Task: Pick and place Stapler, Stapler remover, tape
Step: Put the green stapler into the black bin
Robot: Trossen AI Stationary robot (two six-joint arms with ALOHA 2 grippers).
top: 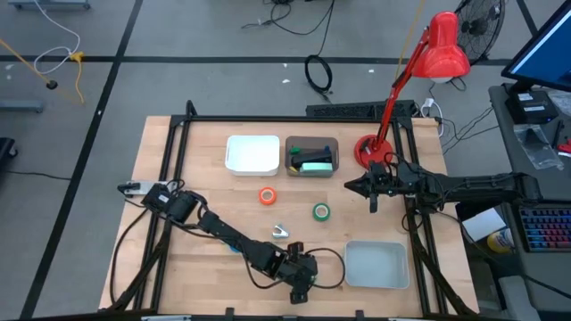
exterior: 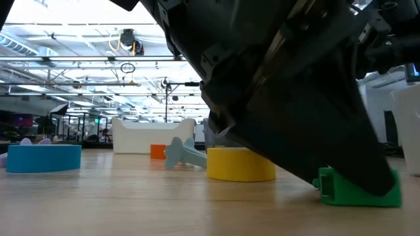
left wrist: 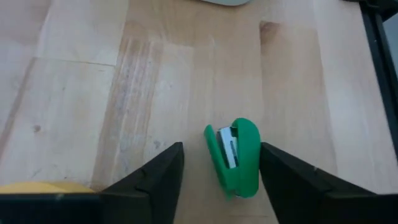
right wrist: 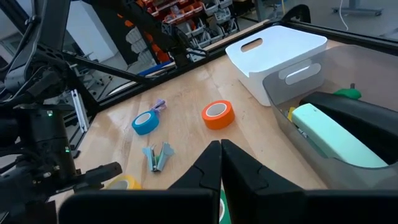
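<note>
A small green stapler (left wrist: 239,155) lies flat on the table near its near edge. My left gripper (left wrist: 221,147) is open and low over it, one finger on each side, apart from it as far as I can see. The yellow tape (exterior: 239,164) lies just beside this gripper. The orange tape (top: 267,195), green tape (top: 321,211) and blue tape (right wrist: 145,122) lie flat mid-table, with the pale stapler remover (top: 280,232) among them. My right gripper (top: 373,192) is shut and hovers right of the green tape.
At the far side stand a white bin (top: 252,153) and a grey bin (top: 311,169) that holds a mint stapler (right wrist: 333,134). A pale tray (top: 376,265) sits right of my left gripper. A red lamp's base (top: 368,150) stands by the right arm.
</note>
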